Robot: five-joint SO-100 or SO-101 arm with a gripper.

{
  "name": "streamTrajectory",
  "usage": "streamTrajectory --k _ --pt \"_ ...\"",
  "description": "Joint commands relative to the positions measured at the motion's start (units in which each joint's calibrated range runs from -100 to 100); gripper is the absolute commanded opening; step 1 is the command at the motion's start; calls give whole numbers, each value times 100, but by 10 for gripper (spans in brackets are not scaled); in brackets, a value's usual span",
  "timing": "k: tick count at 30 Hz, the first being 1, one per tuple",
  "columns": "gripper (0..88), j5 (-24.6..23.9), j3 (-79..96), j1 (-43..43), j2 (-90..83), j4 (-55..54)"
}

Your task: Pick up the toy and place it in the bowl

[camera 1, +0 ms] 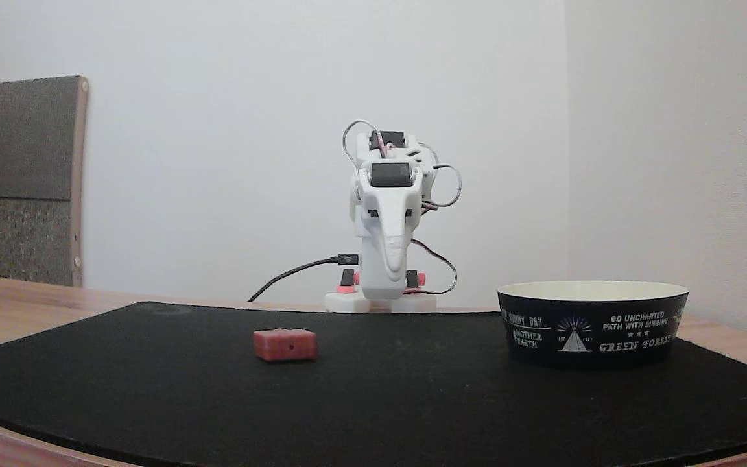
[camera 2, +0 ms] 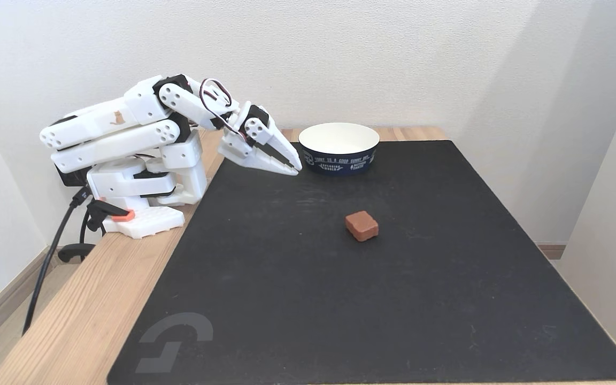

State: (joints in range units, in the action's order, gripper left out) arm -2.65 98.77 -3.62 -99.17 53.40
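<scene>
The toy (camera 1: 285, 344) (camera 2: 362, 225), a small red-pink block with a tiny dark hole in its front face, lies on the black mat. The bowl (camera 1: 592, 323) (camera 2: 339, 146) is black outside with white lettering and a tent emblem, cream inside, and holds nothing that I can see. My white arm is folded back over its base. The gripper (camera 2: 294, 168) (camera 1: 393, 267) hangs shut and empty just above the mat's edge, beside the bowl in a fixed view and well away from the toy.
The black mat (camera 2: 372, 299) covers most of the wooden table (camera 2: 72, 315). The arm's base (camera 2: 142, 219) and its black cables sit on the bare wood beside the mat. A white wall runs behind; a grey padded panel (camera 1: 20, 181) stands at the left.
</scene>
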Motion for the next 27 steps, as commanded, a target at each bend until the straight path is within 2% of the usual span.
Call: streamTrajectory --k 1,23,26,27 --pt "26 15 69 -10 -50 29" --pt "39 15 69 -10 -50 29" --pt "125 15 69 -10 -50 29" --pt "213 15 69 -10 -50 29"
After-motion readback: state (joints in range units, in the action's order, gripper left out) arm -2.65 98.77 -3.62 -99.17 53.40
